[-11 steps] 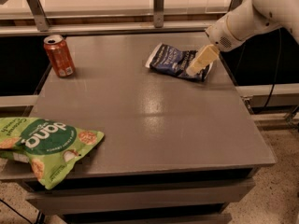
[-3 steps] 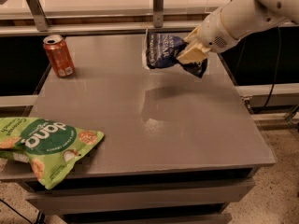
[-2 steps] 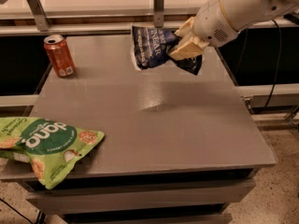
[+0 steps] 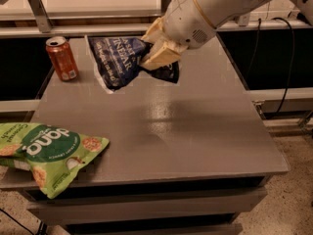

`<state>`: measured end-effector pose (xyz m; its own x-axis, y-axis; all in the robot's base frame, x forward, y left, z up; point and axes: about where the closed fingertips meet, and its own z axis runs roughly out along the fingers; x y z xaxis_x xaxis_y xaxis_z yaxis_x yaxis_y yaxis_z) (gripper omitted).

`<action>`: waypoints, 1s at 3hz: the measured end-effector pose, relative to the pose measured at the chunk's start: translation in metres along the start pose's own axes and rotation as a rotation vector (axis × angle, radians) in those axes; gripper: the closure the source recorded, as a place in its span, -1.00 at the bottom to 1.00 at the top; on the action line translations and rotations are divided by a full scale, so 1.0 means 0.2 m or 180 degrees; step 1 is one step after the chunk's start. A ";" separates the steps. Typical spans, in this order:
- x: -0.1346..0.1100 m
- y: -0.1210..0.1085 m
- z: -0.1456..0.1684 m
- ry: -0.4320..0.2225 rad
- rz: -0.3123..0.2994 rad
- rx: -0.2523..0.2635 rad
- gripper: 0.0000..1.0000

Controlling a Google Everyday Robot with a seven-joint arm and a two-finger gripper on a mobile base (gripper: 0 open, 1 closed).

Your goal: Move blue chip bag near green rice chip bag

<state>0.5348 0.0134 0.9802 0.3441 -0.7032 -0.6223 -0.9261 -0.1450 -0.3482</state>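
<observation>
Transport step: your gripper (image 4: 159, 53) was clamped on the blue bag (image 4: 115, 58), held up over the table's (image 4: 195, 131) far side, so next you needed to swing front-left and release beside the green bag (image 4: 54, 151).

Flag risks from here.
The hand, over the far side of the table, pinches the blue chip bag by a crumpled fold; it may slip. The bag dangles near the orange soda can and could knock it. The green rice chip bag overhangs the table edge; a nudge could drop it.
</observation>
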 end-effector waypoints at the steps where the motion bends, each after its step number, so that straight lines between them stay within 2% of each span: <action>1: -0.15 0.06 0.09 -0.0156 -0.0208 -0.0245 0.67; 2: -0.25 0.12 0.16 -0.0412 -0.0304 -0.0495 0.20; 3: -0.26 0.12 0.16 -0.0411 -0.0306 -0.0496 -0.26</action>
<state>0.5001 0.0687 0.9817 0.4397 -0.5873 -0.6795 -0.8973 -0.3201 -0.3039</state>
